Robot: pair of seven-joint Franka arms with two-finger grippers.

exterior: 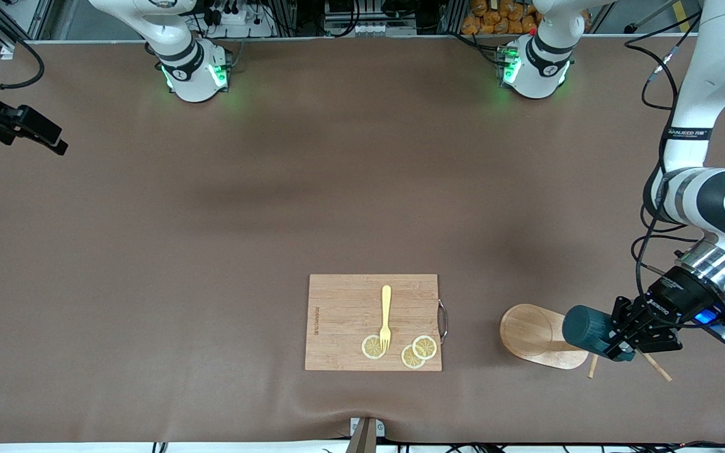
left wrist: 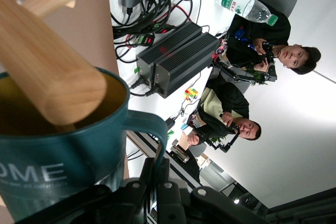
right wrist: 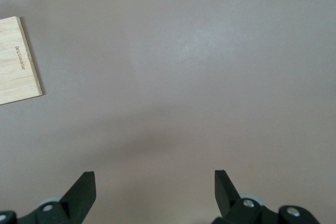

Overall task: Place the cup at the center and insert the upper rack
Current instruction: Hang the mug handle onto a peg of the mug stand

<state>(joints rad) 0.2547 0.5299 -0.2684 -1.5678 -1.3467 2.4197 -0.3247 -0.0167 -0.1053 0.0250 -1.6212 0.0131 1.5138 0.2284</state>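
Fingers (right wrist: 84,190) of the right gripper (right wrist: 155,192) spread wide apart over bare brown table (exterior: 211,251), nothing between them, arm waiting, a corner of the cutting board (exterior: 343,308) lying ahead of the tips. Cup (exterior: 589,328) clamped by its handle between the closed fingers of the left gripper (exterior: 622,335), tipped on its side just over the upper rack (exterior: 535,336), the rack's post (left wrist: 47,77) reaching into the cup's mouth.

My cup (left wrist: 58,166) looks glossy teal glaze; the upper rack (exterior: 542,336) and cutting board (exterior: 343,321) are pale smooth wood; the surface (exterior: 211,220) is matt brown.
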